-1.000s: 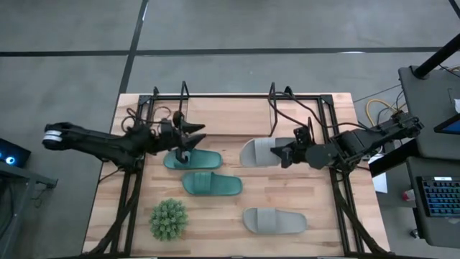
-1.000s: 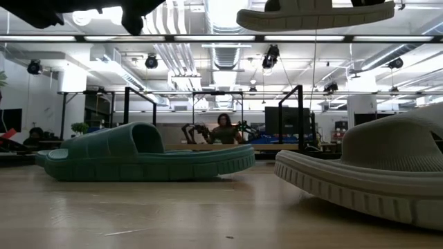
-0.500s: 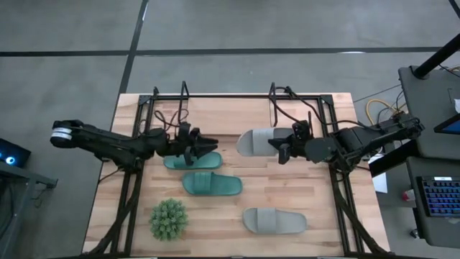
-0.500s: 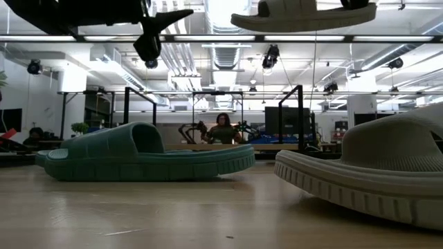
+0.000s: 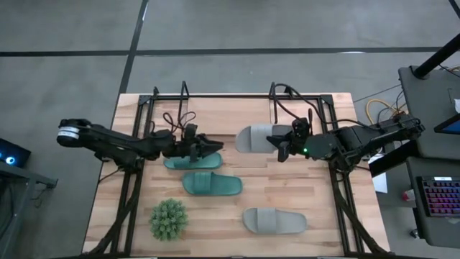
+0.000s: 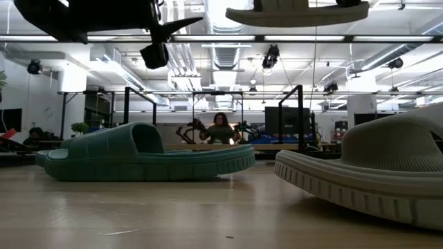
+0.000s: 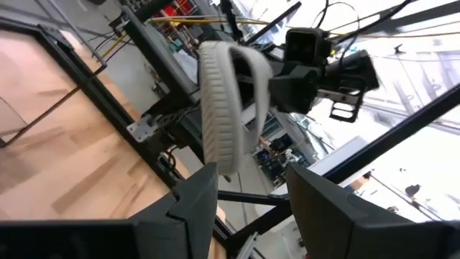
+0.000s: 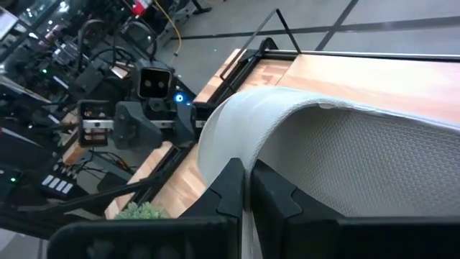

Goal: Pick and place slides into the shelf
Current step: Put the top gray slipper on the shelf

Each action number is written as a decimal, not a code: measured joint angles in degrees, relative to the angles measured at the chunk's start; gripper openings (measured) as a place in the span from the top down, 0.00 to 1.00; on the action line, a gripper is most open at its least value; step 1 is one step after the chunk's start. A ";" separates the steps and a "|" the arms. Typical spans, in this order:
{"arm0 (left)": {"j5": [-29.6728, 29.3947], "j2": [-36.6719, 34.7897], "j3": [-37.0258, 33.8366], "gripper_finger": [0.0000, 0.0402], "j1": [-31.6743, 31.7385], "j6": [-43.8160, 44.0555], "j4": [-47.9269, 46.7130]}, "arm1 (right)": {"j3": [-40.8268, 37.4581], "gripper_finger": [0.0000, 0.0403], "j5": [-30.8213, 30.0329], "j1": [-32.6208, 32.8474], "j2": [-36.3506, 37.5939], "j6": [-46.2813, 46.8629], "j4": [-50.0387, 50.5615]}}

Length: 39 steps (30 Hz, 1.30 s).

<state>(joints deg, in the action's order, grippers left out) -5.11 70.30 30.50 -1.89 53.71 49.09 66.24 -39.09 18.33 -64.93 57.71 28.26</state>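
My right gripper (image 5: pixel 282 147) is shut on a light grey slide (image 5: pixel 253 138) and holds it high over the table's middle; in the low view that slide (image 6: pixel 297 12) shows from below. My left gripper (image 5: pixel 213 144) is open and touches nothing. It hovers above the far teal slide (image 5: pixel 188 162) and points at the held slide (image 7: pixel 219 101). The second teal slide (image 5: pixel 210 185) and the other grey slide (image 5: pixel 273 220) lie sole down on the table. The shelf (image 5: pixel 230 106) stands at the far edge. My right gripper holds the grey slide by its wide ribbed strap (image 8: pixel 241 133), pinching the strap's edge between the two fingers (image 8: pixel 228 188). The fingers come level from the table's right. The slide is lifted clear of the table, roughly level, with its sole facing down.
A small spiky green plant (image 5: pixel 169 219) sits near the table's near left corner. Black frame rails (image 5: pixel 133 194) run along both table sides. Cables lie by the shelf's left end (image 5: pixel 172 116). People sit in the room beyond the table (image 6: pixel 221 128).
My right gripper has carried the grey slide toward the table's far edge and a little to the left, and the slide has levelled out. My left gripper has moved toward the table's right, staying open.
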 joint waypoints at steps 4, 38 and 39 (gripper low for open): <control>-1.86 1.81 0.69 0.62 0.00 0.07 -0.03 | 0.00 0.97 0.02 0.00 0.00 -1.47 -1.50; -3.40 10.01 9.14 0.62 0.00 -0.13 -0.01 | 0.00 0.97 0.48 0.00 0.00 -1.92 -1.56; -3.62 10.21 9.14 0.62 0.00 -0.11 -0.07 | 0.00 0.97 0.48 0.00 0.00 -2.17 -1.56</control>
<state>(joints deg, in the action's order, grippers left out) -8.72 80.50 39.64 -1.89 53.60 49.02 66.24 -38.61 18.33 -64.93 55.55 26.70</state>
